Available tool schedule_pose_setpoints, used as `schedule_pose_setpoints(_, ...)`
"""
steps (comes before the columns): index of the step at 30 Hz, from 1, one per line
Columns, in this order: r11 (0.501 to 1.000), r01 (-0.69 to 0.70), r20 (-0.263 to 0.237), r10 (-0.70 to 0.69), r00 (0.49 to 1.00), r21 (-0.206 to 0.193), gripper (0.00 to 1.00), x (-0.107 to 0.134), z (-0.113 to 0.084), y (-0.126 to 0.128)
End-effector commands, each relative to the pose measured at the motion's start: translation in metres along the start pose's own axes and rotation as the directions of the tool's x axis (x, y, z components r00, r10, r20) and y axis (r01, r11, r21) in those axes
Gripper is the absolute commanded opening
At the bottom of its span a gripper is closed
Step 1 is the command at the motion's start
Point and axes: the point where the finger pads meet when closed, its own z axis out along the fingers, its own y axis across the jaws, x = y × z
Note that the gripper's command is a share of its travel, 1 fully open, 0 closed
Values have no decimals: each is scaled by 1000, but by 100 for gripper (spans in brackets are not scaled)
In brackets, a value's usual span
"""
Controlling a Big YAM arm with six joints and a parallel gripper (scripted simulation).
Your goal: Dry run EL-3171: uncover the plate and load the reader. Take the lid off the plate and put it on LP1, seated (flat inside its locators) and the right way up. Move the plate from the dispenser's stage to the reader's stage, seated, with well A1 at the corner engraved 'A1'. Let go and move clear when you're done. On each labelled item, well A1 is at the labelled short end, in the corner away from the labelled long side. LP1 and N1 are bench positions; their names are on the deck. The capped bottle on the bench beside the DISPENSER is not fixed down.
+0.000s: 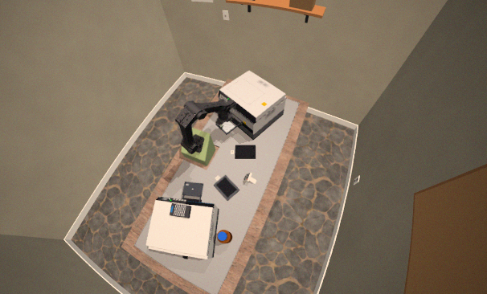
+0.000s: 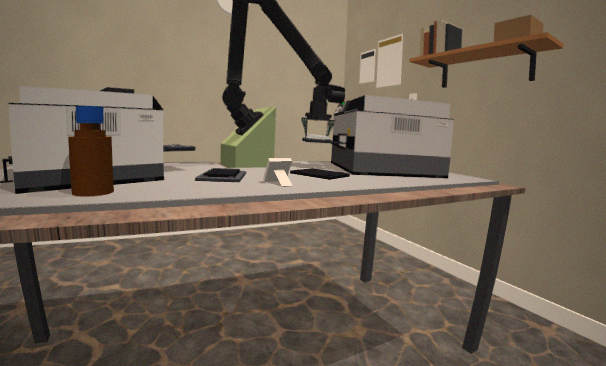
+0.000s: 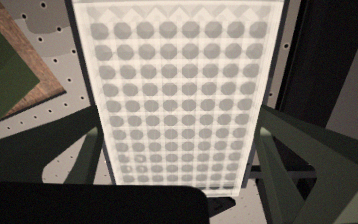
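Observation:
The white multi-well plate (image 3: 180,60) (image 1: 227,128) (image 2: 318,133) is level at the front of the reader (image 1: 251,96) (image 2: 393,140), over its dark stage. No lid shows on it and its wells are in plain sight. My gripper (image 3: 178,112) (image 1: 226,124) (image 2: 318,127) comes down from above, one finger on each long side of the plate, shut on it. I cannot tell whether the plate rests on the stage. The dispenser (image 1: 181,234) (image 2: 43,140) stands at the other end, and its dark stage (image 1: 192,189) (image 2: 178,147) is bare.
A brown bottle with a blue cap (image 1: 223,236) (image 2: 90,160) stands beside the dispenser. A flat black pad (image 1: 245,152) (image 2: 320,173), a framed black nest (image 1: 226,186) (image 2: 220,178) and a small white placard (image 1: 249,177) (image 2: 278,171) lie mid-bench. The arm stands on a green wedge (image 1: 205,154) (image 2: 253,145).

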Motion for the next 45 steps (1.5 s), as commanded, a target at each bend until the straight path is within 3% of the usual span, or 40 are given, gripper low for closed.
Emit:
schedule_pose_setpoints(1, 995, -84, 4, 84, 996, -50, 86, 2, 37, 5)
schedule_pose_setpoints(7, 995, -85, 4, 85, 996, -50, 86, 3, 38, 5)
schedule_pose_setpoints(8, 998, -40, 16, 39, 999, 42, 86, 0, -8, -21)
schedule_pose_setpoints(21, 999, -44, -10, 44, 999, 15, 86, 4, -3, -18)
schedule_pose_setpoints(34, 1000, -20, -15, 20, 1000, 20, 86, 4, -1, -21)
schedule_pose_setpoints(45, 999, -30, 5, 30, 1000, 30, 86, 0, -16, -20)
